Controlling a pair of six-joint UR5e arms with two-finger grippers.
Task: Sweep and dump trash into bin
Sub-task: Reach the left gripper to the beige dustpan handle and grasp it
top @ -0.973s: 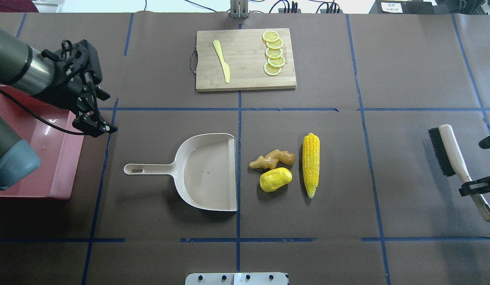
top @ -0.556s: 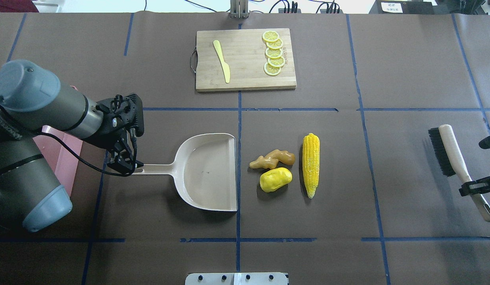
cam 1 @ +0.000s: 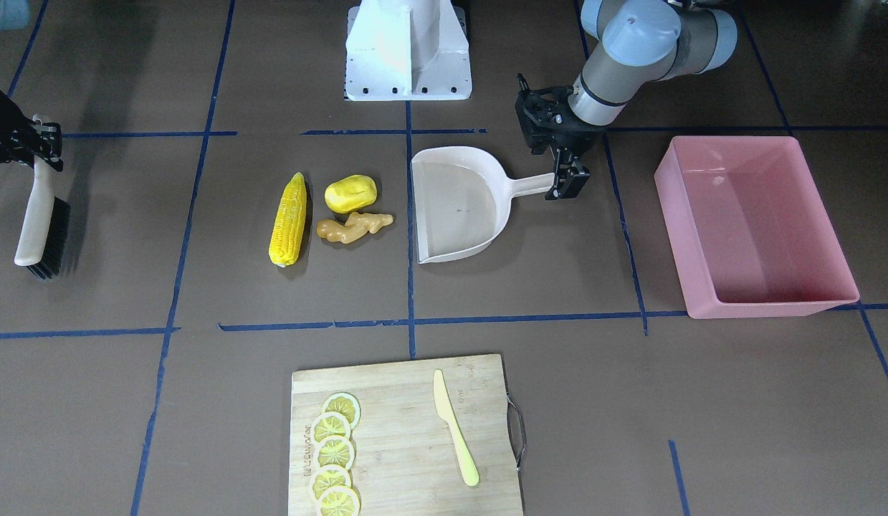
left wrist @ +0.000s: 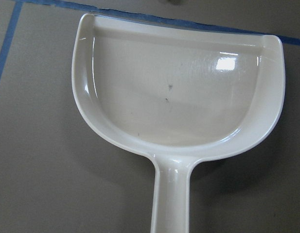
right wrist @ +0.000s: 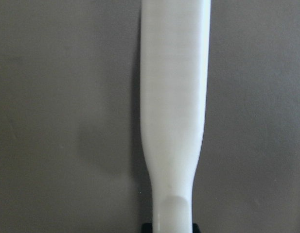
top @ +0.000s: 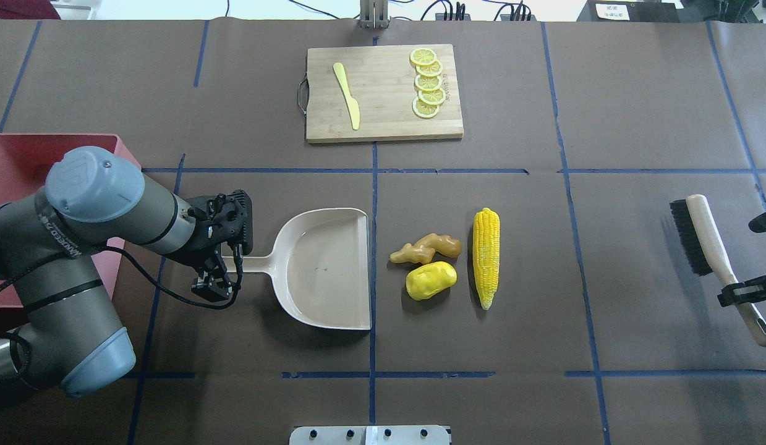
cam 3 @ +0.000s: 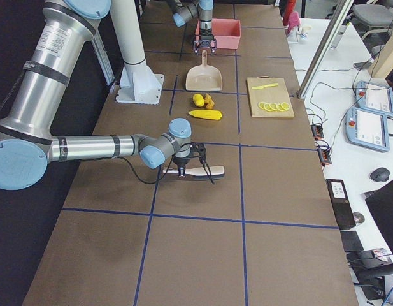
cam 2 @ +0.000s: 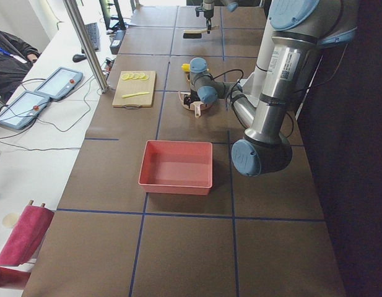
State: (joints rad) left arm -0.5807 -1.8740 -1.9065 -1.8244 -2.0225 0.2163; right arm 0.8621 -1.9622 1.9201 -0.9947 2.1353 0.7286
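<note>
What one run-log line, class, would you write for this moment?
left gripper at dustpan handle, grip unclear | right gripper shut on brush handle | trash unswept | bin empty

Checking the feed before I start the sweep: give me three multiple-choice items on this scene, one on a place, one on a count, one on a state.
1. Where do the corn cob, yellow lump and ginger root lie?
A) in the dustpan
B) on the table, just off the dustpan's open edge
C) in the bin

2. How many lemon slices are on the cutting board?
A) three
B) five
C) seven

3. The bin is:
A) upright and empty
B) upright, holding the corn cob
C) tipped on its side

1 B: the overhead view shows all three on the table beside the pan's mouth.
2 B: five overlapping slices form one row.
3 A: its bare floor shows in the front-facing view.
</note>
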